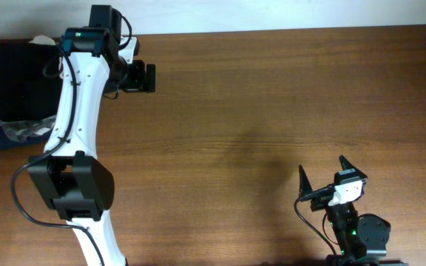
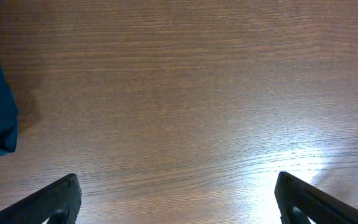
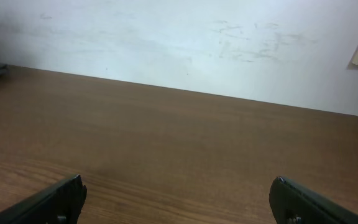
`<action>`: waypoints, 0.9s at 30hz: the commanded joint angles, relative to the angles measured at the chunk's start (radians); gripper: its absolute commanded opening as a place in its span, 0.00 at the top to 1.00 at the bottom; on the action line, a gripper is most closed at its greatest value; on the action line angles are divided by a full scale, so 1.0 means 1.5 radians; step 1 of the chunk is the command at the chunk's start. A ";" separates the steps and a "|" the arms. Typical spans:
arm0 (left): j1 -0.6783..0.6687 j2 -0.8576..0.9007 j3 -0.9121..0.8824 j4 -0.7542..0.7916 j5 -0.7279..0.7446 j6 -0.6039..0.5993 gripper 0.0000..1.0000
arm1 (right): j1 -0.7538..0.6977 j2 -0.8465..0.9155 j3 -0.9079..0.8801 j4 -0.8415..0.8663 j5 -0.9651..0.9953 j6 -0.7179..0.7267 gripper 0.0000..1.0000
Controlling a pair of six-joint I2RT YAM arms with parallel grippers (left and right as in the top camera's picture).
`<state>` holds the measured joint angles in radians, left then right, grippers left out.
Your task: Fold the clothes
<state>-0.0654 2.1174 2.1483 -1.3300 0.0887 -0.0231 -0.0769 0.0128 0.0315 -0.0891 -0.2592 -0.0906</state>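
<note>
1. T-shirt, black, lies bunched at the table's 10 o'clock corner. It is unfolded, with a small white logo near its far-left edge.
2. Navy garment lies under the T-shirt's near edge and sticks out toward 9 o'clock. A grey crinkled patch sits on it, and I cannot tell what the patch is. A red bit shows at the far-left edge.
3. Left arm runs from 7 o'clock up to 11 o'clock. It crosses the pile's right edge and hides part of the T-shirt.
4. Left gripper is at 11 o'clock, just right of the pile. It holds nothing and touches no cloth.
5. In the left wrist view the left gripper's fingers are wide apart over bare wood. The navy garment shows at the 9 o'clock edge, with a grey strip beside it.
6. Right gripper is at 5 o'clock, well apart from the clothes, with its fingers spread and nothing in them.
7. In the right wrist view the right gripper's fingers are apart. Beyond is the white wall. A dark shape shows at far left, too small to tell what it is.
8. Count: one T-shirt, one navy garment, two arms, two grippers.
</note>
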 commanded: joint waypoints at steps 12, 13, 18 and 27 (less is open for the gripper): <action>0.000 -0.012 -0.002 0.002 -0.003 0.008 0.01 | 0.003 -0.006 -0.007 0.002 0.002 -0.004 0.01; 0.000 -0.012 -0.002 0.002 -0.003 0.008 0.01 | 0.003 -0.006 -0.007 0.002 0.002 -0.004 0.01; 0.001 -0.014 -0.002 0.001 -0.004 0.009 0.01 | 0.003 -0.006 -0.007 0.002 0.002 -0.004 0.01; -0.025 -0.120 -0.002 0.100 0.000 0.006 0.01 | 0.003 -0.006 -0.007 0.002 0.002 -0.004 0.01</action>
<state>-0.0711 2.0624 2.1376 -1.2457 0.0883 -0.0235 -0.0769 0.0128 0.0311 -0.0891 -0.2592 -0.0910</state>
